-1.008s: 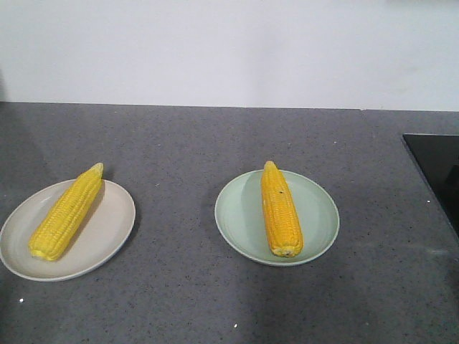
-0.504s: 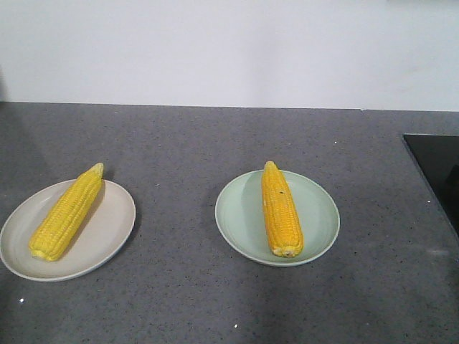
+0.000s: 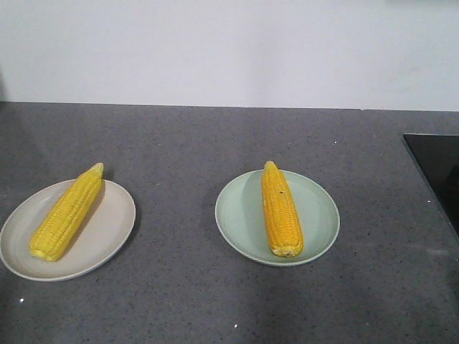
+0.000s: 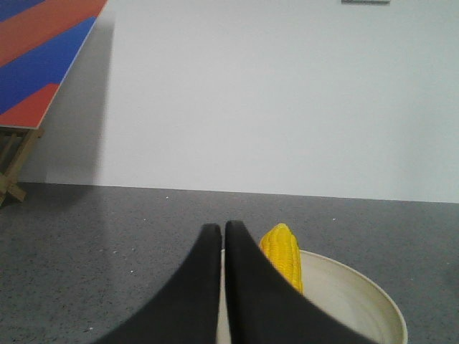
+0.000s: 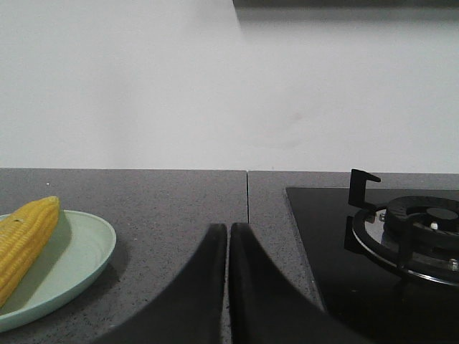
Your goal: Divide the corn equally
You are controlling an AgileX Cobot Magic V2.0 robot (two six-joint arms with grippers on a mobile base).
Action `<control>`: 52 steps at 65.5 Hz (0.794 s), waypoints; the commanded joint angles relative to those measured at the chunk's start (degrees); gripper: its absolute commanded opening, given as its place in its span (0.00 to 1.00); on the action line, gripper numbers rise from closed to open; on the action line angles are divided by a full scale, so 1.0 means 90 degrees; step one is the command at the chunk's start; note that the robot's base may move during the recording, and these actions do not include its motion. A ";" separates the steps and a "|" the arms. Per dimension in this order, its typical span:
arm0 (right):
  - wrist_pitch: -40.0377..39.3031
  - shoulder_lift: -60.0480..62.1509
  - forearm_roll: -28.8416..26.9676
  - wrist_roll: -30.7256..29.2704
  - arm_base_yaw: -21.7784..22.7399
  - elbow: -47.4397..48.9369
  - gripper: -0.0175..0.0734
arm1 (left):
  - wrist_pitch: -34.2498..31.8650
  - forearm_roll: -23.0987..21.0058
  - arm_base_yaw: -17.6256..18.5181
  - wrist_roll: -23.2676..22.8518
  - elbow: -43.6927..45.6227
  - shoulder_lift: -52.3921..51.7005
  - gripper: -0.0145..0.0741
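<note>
One corn cob [image 3: 66, 213] lies on a beige plate [image 3: 107, 236] at 8 o'clock and another cob [image 3: 280, 208] on a pale green plate [image 3: 319, 215] near centre of a speckled grey tabletop [image 3: 179, 143] beneath a plain white wall [image 3: 229, 50]. A black gas hob [image 5: 401, 236] sits at 3 o'clock. The left tool [image 4: 223, 236] and right tool [image 5: 228, 236] each show fingers pressed together, holding nothing.
</note>
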State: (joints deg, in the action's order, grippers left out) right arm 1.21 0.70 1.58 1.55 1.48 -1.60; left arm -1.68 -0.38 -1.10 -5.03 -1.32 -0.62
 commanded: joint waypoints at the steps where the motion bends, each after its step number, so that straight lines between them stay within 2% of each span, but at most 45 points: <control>1: -0.0413 0.0030 0.0115 -0.0056 0.0010 -0.0080 0.18 | -0.0495 -0.0066 0.0009 -0.0005 -0.0083 -0.0097 0.16; 52: -0.0392 0.0020 0.0108 0.0000 0.0010 -0.0074 0.18 | -0.0495 -0.0066 0.0009 -0.0005 -0.0083 -0.0097 0.16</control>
State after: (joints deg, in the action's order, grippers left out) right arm 1.61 0.70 2.01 1.57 1.48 -1.62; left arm -1.68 -0.38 -1.10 -5.03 -1.32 -0.62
